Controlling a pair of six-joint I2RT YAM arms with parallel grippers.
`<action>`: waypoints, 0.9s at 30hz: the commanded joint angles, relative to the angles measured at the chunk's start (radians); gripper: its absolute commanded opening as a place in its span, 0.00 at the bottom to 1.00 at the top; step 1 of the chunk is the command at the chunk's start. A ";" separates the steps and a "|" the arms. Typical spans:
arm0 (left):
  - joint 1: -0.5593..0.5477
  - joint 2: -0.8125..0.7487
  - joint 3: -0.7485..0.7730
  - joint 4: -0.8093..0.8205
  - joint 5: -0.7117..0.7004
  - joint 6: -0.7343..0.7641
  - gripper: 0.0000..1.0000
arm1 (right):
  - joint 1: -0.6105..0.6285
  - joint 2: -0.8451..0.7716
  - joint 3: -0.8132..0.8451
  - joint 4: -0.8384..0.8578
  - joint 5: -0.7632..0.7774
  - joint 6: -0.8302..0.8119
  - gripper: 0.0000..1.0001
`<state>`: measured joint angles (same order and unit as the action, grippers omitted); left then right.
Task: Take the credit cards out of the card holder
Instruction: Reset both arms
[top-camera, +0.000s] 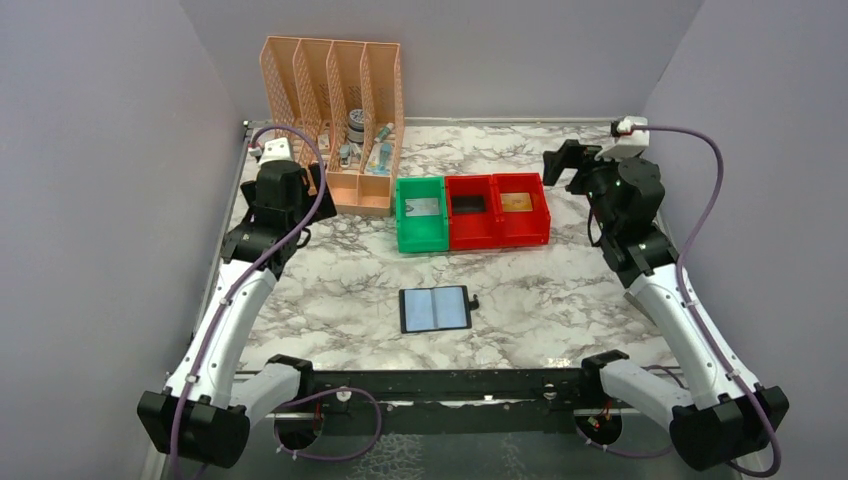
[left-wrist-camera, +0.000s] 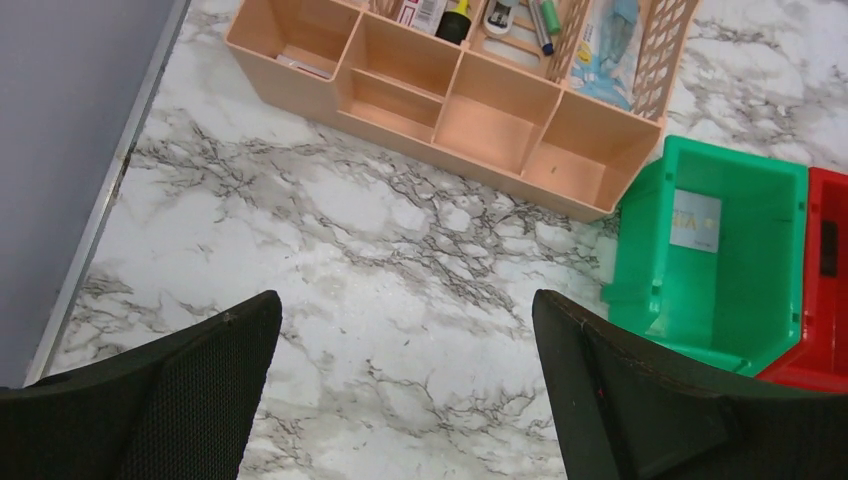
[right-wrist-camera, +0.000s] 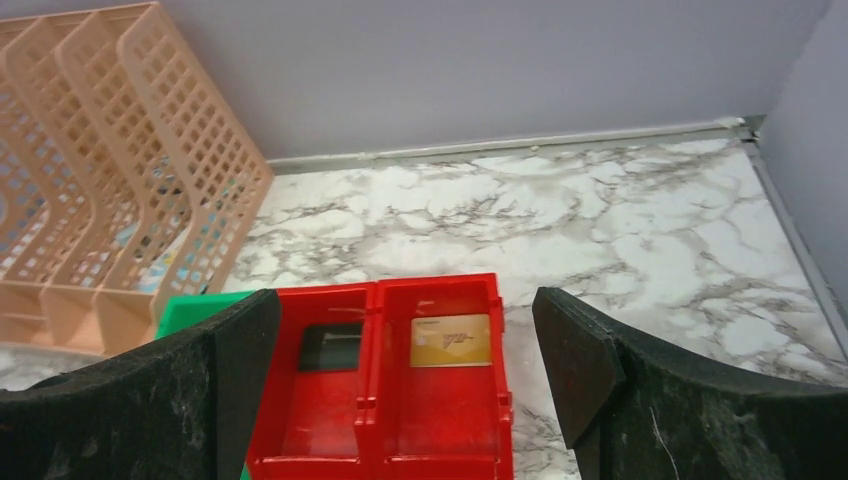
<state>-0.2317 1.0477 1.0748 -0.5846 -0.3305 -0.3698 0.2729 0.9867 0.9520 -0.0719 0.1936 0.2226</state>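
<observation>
From above and behind the arm bases, the fixed camera looks down and forward over the whole marbled surface (top-camera: 330, 290) to the back wall. The left wrist camera, close over the surface, faces steeply down past the left hand (left-wrist-camera: 405, 305) at the peach organizer (left-wrist-camera: 490, 135) and green bin (left-wrist-camera: 650, 260). The right wrist camera (tilted flatter, toward the back wall) looks past the right hand (right-wrist-camera: 405, 300) at the red bins (right-wrist-camera: 440, 285); its lower-left edge apparently catches the same green bin.
</observation>
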 joint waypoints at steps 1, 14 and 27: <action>0.017 -0.073 0.040 -0.016 0.030 -0.015 0.99 | -0.006 0.029 0.137 -0.143 -0.204 -0.028 1.00; 0.017 -0.256 0.046 -0.084 -0.077 -0.030 0.99 | -0.006 0.047 0.261 -0.199 -0.385 -0.050 1.00; 0.017 -0.224 0.107 -0.101 -0.038 -0.022 0.99 | -0.006 -0.017 0.218 -0.161 -0.274 -0.098 1.00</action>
<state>-0.2173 0.8246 1.1412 -0.6758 -0.3740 -0.4046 0.2668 0.9981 1.1690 -0.2462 -0.1333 0.1524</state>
